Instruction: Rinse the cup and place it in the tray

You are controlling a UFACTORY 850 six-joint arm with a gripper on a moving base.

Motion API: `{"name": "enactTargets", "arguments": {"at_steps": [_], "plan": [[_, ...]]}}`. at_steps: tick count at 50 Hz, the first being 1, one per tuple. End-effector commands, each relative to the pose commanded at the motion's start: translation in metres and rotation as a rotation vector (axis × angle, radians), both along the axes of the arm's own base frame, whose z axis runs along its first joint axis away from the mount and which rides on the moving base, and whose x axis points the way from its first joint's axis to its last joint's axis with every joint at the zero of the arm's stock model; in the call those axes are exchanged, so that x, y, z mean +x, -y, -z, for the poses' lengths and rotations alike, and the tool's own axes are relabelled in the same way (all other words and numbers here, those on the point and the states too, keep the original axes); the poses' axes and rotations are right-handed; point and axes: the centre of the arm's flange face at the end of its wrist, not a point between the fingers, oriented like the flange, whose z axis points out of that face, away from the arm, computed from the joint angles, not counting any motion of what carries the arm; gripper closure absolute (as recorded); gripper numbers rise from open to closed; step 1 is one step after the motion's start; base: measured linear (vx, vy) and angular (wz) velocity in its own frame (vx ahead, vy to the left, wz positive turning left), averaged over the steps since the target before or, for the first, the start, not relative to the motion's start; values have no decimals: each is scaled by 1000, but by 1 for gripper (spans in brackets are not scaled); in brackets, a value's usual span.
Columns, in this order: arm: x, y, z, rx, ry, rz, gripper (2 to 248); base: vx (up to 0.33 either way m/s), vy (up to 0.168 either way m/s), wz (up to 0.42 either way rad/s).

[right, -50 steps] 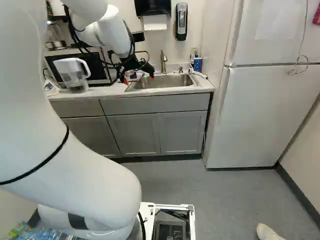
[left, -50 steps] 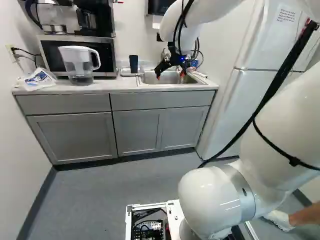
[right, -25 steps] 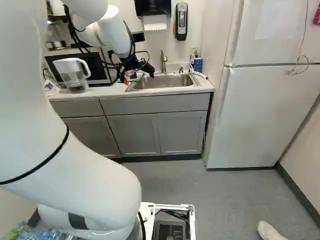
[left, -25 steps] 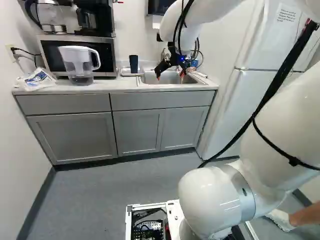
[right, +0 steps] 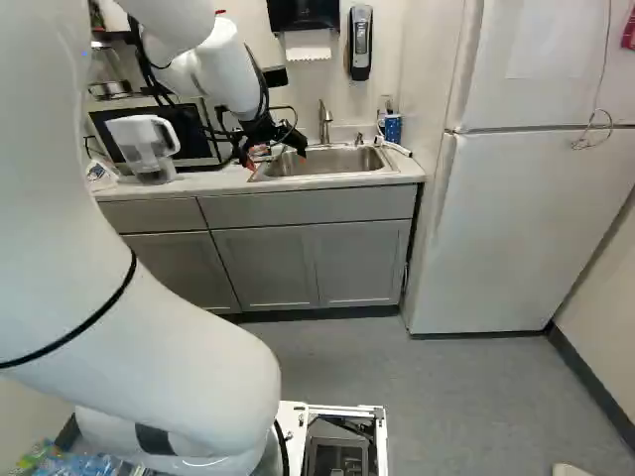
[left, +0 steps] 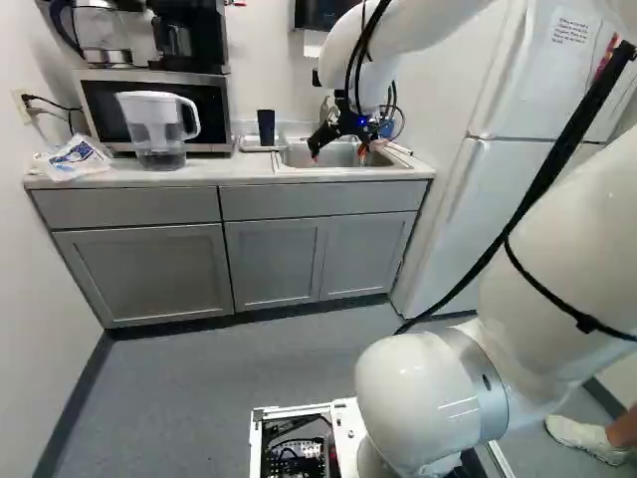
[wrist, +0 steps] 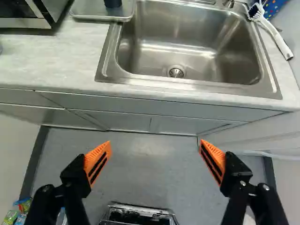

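Dark blue tapered cup (left: 266, 127), well apart from the black fingers (left: 316, 152) that stand released and wide-spread with ribbed orange pads (wrist: 97, 157), sits upright on a flat, round-cornered metallic tray (wrist: 93, 11) beside the rectangular steel sink (wrist: 164, 83) on the marbled desk (wrist: 47, 61).

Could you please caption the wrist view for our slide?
Black, orange-padded gripper open before a steel sink; dark cup on the grey rectangular tray alongside.

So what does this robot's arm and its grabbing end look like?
The arm is smooth, white and rounded, with a grey band at one joint and black cables strapped along it. Small blue lights glow near its far end. The gripper is black, with two jaws carrying orange, wedge-shaped pads marked by dark slots.
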Motion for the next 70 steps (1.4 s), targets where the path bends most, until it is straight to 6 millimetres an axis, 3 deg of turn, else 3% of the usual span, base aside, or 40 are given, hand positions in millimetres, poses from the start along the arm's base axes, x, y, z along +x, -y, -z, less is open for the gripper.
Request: {"name": "enactTargets", "arguments": {"at_steps": [31,70], "plan": [[-10,4,39,19,71,10,3,0,0,0],[-47,12,120,58,227,38,3,0,0,0]]}}
